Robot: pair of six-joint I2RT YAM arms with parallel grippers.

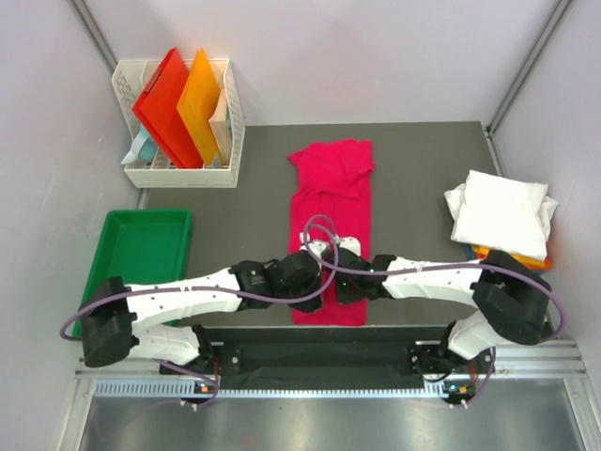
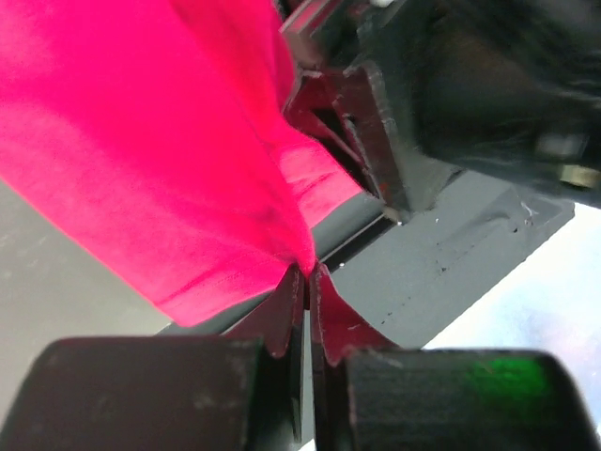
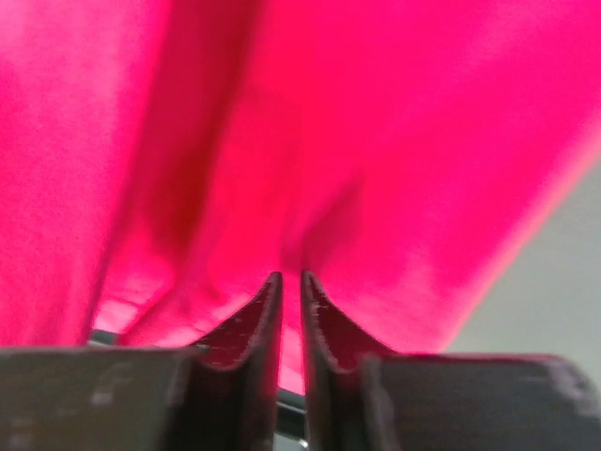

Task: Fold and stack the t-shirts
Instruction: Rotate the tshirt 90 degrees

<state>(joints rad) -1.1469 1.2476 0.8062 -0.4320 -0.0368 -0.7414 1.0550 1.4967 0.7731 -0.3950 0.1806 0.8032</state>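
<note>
The magenta-pink t-shirt (image 1: 331, 202) lies as a long narrow strip down the middle of the dark table, collar end far, hem near the front edge. My left gripper (image 1: 315, 282) is shut on its near left edge; in the left wrist view the cloth (image 2: 169, 160) rises from the pinched fingertips (image 2: 306, 274). My right gripper (image 1: 344, 278) is slightly open over the near right part; pink cloth (image 3: 376, 141) fills the right wrist view above the tips (image 3: 290, 279). A stack of folded shirts, white (image 1: 502, 211) over orange (image 1: 488, 252), sits at the right.
A white basket (image 1: 230, 132) with red and orange folders (image 1: 174, 103) stands at the back left. A green tray (image 1: 141, 246) lies at the left. The table's front edge runs just under both grippers. Grey walls close in on both sides.
</note>
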